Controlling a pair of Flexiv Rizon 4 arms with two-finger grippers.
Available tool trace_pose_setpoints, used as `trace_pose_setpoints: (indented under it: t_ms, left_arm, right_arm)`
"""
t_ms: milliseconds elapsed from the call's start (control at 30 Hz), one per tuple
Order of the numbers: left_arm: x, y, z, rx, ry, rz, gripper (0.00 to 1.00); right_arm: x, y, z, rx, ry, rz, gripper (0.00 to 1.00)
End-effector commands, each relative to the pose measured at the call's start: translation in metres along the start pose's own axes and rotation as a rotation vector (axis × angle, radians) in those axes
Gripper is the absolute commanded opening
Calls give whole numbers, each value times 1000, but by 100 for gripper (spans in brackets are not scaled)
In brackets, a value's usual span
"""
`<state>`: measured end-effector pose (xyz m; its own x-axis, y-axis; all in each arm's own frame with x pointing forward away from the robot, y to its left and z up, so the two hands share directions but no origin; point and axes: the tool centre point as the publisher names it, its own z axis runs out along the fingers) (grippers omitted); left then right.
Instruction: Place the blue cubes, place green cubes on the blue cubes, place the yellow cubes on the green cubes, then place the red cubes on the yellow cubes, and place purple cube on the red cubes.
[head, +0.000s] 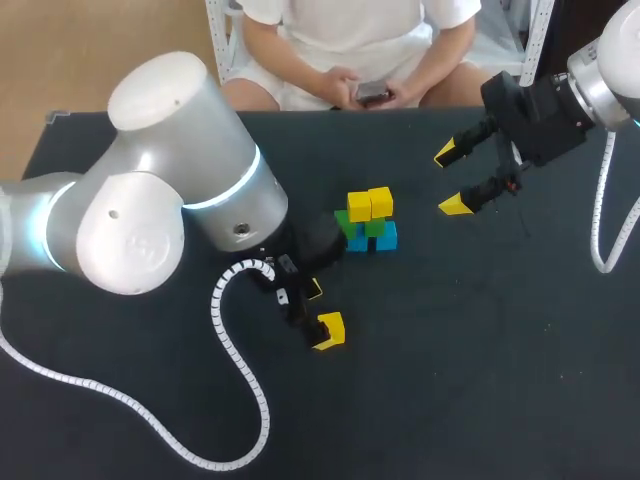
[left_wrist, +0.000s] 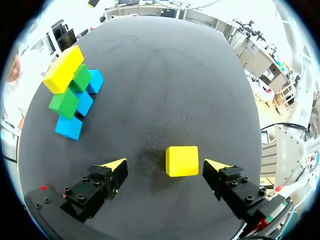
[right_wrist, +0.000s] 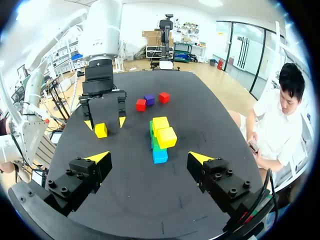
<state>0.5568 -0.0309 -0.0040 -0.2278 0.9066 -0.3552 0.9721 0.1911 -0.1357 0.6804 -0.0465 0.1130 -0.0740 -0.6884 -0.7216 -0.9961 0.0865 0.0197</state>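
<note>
Between the left gripper's (left_wrist: 166, 167) spread fingers, touching neither, a loose yellow cube (left_wrist: 182, 161) sits on the table (head: 480, 350). Right gripper (head: 451, 179) hangs open beside the blue-green-yellow stack (head: 369, 222). Red cubes (right_wrist: 141, 104) and purple cube (right_wrist: 149, 99) lie apart from it.

My head camera looks down on the tabletop (head: 480, 390) from above, behind me. My left wrist camera hangs close over it; the right looks across from farther off. All share the cube stack (head: 370, 222).
</note>
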Motion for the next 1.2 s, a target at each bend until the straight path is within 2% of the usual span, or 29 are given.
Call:
trace_pose_setpoints:
  t_ms: [33,600,667,700,767,1000,1067,1133,1200]
  left_arm:
    - [-1,2,1,6,2,-2,100]
    - [-3,1,5,14,-5,6,100]
    - [-3,1,5,15,-11,8,89]
    - [-3,1,5,16,-12,8,68]
    - [-3,0,6,16,-14,7,51]
    - [-3,-2,8,23,-20,6,33]
    - [-3,-2,9,26,-22,6,21]
    - [-3,-2,9,27,-22,8,2]
    - [-3,-2,8,24,-20,16,0]
  right_arm:
    - [0,1,0,3,-1,0,100]
    - [0,1,0,3,-1,0,100]
    - [0,1,0,3,-1,0,100]
    - [0,1,0,3,-1,0,100]
    - [0,1,0,3,-1,0,100]
    - [0,1,0,3,-1,0,100]
    - [0,1,0,3,-1,0,100]
    - [0,1,0,3,-1,0,100]
    - [0,1,0,3,-1,0,100]
